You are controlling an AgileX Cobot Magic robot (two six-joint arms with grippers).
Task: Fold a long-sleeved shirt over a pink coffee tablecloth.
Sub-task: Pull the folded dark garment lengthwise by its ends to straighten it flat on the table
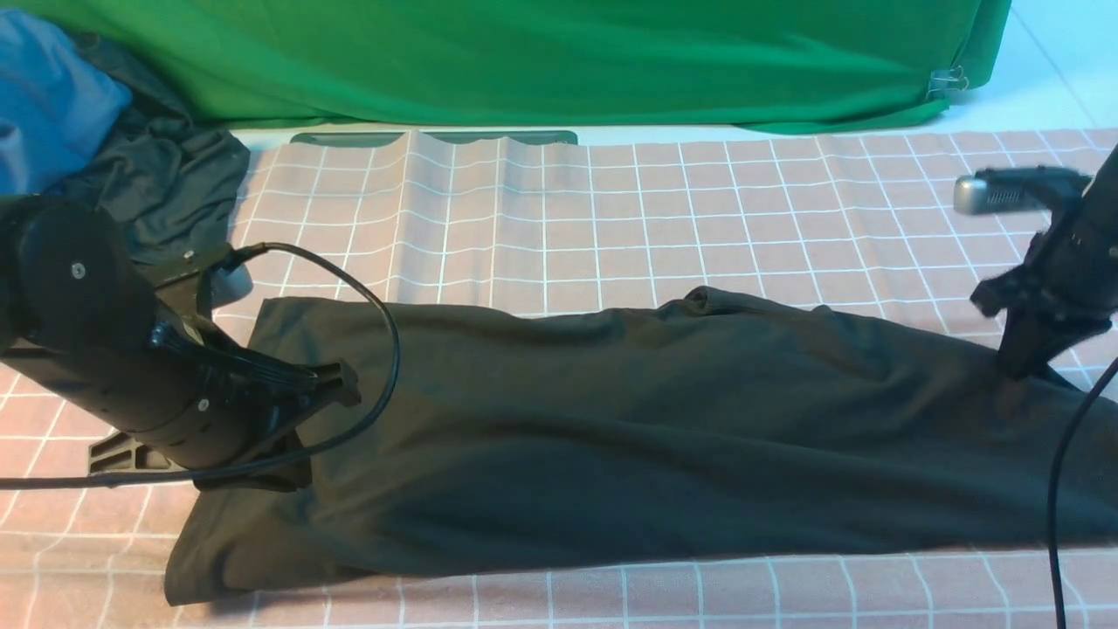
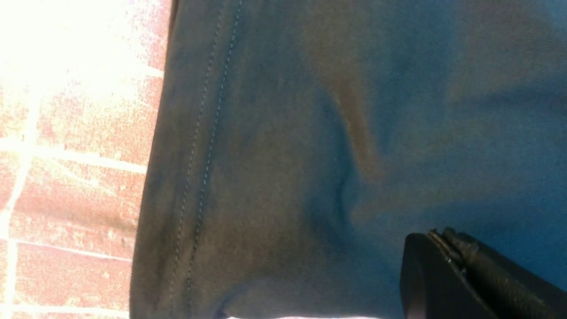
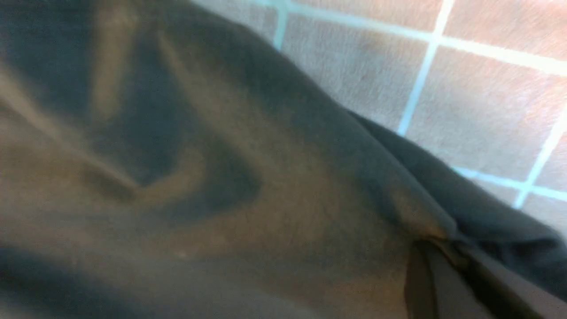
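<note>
Since the whole bench is draped in the pink coffee tablecloth [image 1: 699, 218], its white grid gives a rippled, only rough reference for squaring a fold. A plain green cloth [image 1: 524, 61] hangs along the far edge as a backdrop and plays no part in the work.

The long-sleeved shirt [image 1: 611, 454] lies on the near half of the bench as one long dark band. It runs from near the left edge across to the right edge, where its end passes out of the front view. No sleeves and no chest print show, so it appears to be already folded lengthwise. If so, a crosswise fold is what remains.

Two spare garments are heaped at the far left corner, off the working area: a dark grey-green one [image 1: 166, 175] and a blue one [image 1: 44, 96].

The left tool [image 1: 336, 384] rests low at the shirt's left end, beside the stitched hem seen in its wrist view. Its jaws are fully closed. Whether any fabric is caught between them cannot be told.

The right tool [image 1: 1017, 362] stands upright, its tip down in the shirt near the right end. Its jaws are closed, and creases converging on the tip indicate a pinch of shirt fabric. That grip looks suited to lifting this end.
</note>
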